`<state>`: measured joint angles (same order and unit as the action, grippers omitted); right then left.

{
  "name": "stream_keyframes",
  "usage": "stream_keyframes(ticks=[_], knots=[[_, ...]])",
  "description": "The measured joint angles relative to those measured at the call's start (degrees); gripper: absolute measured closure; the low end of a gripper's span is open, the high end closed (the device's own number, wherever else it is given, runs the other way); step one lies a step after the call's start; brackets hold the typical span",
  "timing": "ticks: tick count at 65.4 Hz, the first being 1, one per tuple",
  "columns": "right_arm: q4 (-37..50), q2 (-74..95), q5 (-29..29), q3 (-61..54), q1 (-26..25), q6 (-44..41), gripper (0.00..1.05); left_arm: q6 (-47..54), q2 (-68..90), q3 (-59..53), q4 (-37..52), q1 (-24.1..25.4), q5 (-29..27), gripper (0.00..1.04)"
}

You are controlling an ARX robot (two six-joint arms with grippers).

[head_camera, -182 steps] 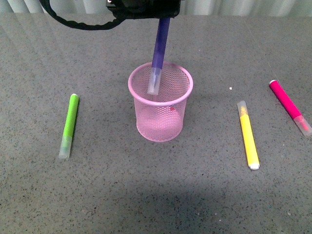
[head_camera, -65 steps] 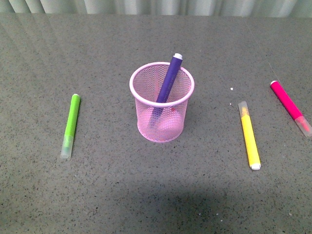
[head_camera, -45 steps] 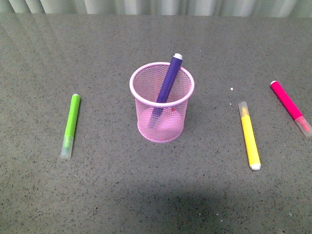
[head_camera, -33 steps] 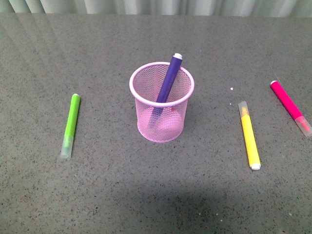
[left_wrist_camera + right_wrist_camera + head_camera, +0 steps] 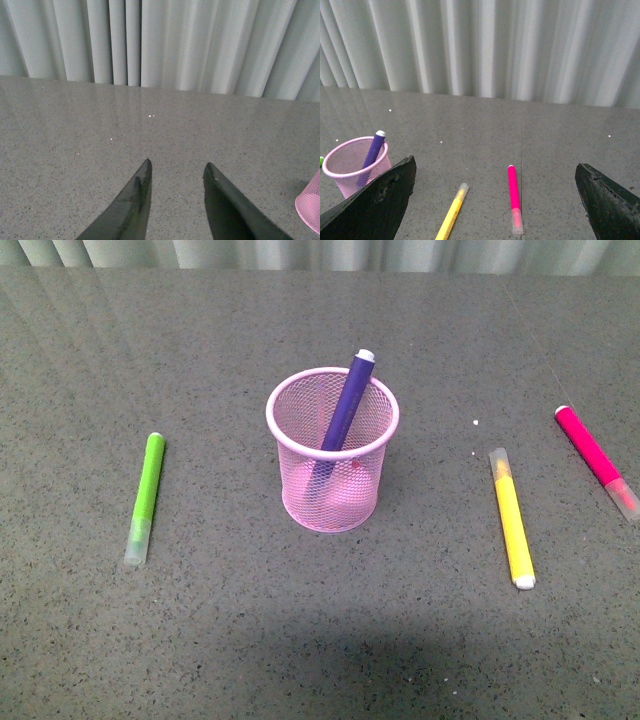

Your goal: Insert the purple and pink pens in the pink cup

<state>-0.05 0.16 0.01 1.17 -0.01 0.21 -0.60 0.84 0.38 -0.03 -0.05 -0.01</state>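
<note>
Pink cup [image 5: 345, 502]: stood upright near the middle of the grey table [image 5: 300, 640], with its rolled rim open from above.
Purple pen [image 5: 345, 410]: held inside the pink cup, tilted against the far right part of the rim, with its white plug end raised above the rim.
Pink pen [image 5: 590, 453]: laid flat on the table well to the right of the pink cup, clear cap toward the robot (the cap tip comes close to the border of the front view).
Yellow marker [image 5: 511, 525]: laid between the pink cup and the pink pen, nearer the pen, touching neither.
Green marker [image 5: 145, 492]: laid flat well to the left of the pink cup.
Left gripper [image 5: 177, 163]: jaws parted by a moderate gap with nothing between them, over bare tabletop; a sliver of the pink cup is caught at the edge of its wrist view.
Right gripper [image 5: 496, 162]: jaws spread wide and nothing gripped; the pink pen is framed between them, apparently some way ahead, though the height above the table cannot be judged.
Open room: bare surface is seen on every side of the pink cup, with a free strip between the yellow marker and the pink pen.
Edges: behind the pink cup, the table's far edge is met by a pleated curtain [image 5: 520, 45].
</note>
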Motion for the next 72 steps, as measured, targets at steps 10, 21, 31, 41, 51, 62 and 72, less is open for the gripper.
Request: stream_keyframes(ticks=[10,21,31,41,51,62,72], knots=[[0.0,0.0,0.0,0.0,0.0,0.0,0.07,0.0,0.0,0.0,0.0,0.0,0.0,0.39],[0.0,0.0,0.0,0.0,0.0,0.0,0.07,0.0,0.0,0.0,0.0,0.0,0.0,0.09],[0.0,0.0,0.0,0.0,0.0,0.0,0.07,0.1,0.0,0.0,0.0,0.0,0.0,0.08],[0.0,0.0,0.0,0.0,0.0,0.0,0.07,0.1,0.0,0.0,0.0,0.0,0.0,0.08],[0.0,0.0,0.0,0.0,0.0,0.0,0.07,0.1,0.0,0.0,0.0,0.0,0.0,0.08],[0.0,0.0,0.0,0.0,0.0,0.0,0.07,0.1,0.0,0.0,0.0,0.0,0.0,0.08],[-12.8,8.8,6.1,5.8,-1.0,4.0,0.07,0.1,0.0,0.0,0.0,0.0,0.0,0.08]])
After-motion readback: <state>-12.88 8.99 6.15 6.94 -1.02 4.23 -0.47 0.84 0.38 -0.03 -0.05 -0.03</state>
